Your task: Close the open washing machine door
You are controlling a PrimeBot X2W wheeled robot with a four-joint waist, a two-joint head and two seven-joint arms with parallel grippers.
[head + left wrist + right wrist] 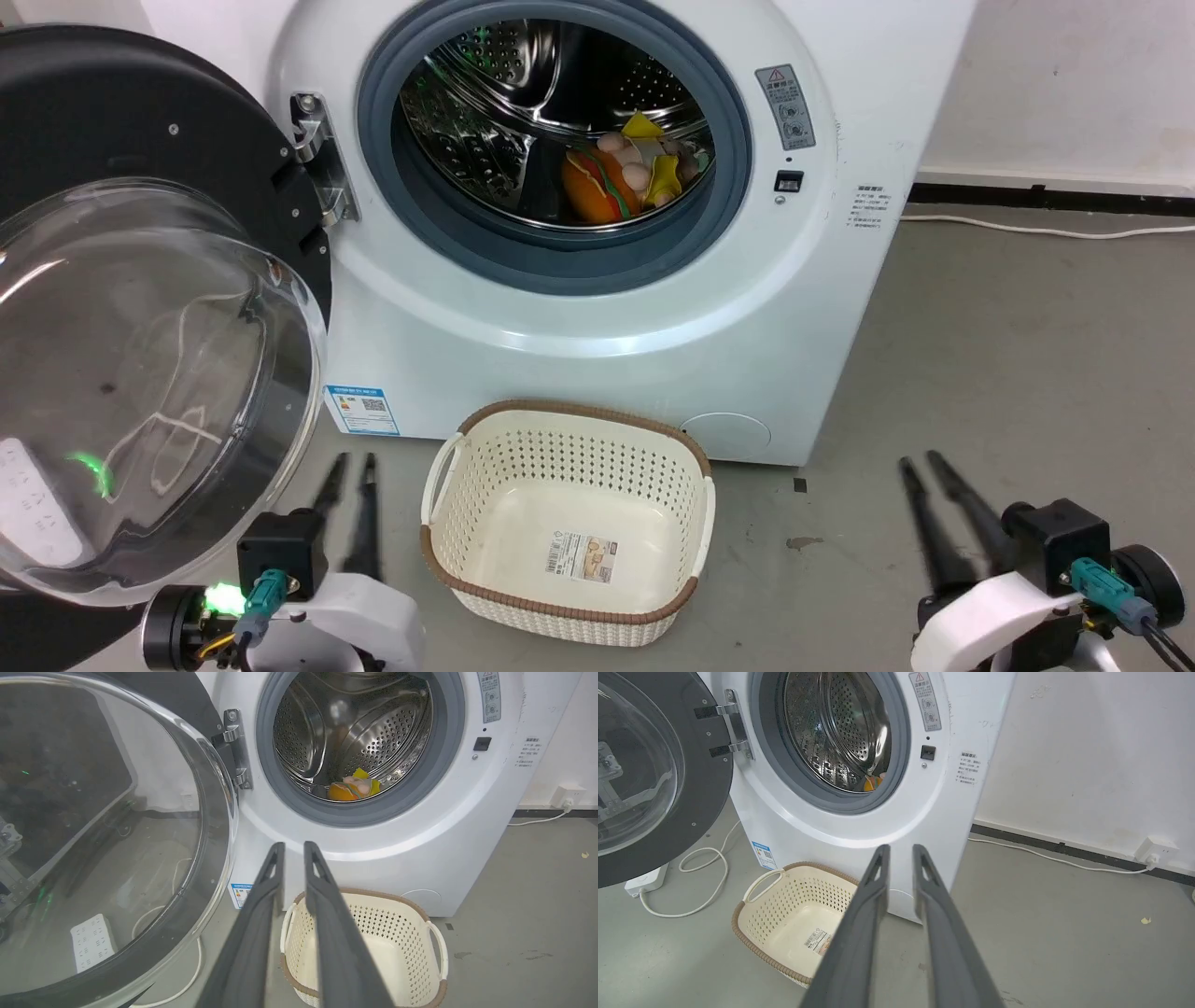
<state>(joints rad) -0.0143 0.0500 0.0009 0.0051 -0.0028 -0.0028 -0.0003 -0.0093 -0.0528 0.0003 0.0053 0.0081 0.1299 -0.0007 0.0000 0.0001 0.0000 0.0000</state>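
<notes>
Washing machine door (149,355) stood swung wide open on the left. Its glass bowl faced the robot, and its metal hinge (317,159) sat at the left of the drum opening.

Left gripper (356,464) was low on the near side, just below and right of the bowl. Its fingers were at a narrow gap and held nothing. Right gripper (920,460) was well apart on the right, also narrow and empty.

Judgement: the step in hand was the approach to the door, and the left arm was the better placed.
- Reach round behind the door's free edge, away from the hinge, for the most leverage.
- Bear on the black rim, not the glass.
- Follow the arc about the hinge instead of pushing straight.
- Finish with a firm press toward the latch slot (789,180).

Toys (625,173) lay deep in the drum, so the seal looked unobstructed. The basket (560,448) stood on the floor just before the machine. Whether the door's lower rim would pass over it could not be told, so the sweep should go slowly there.
</notes>
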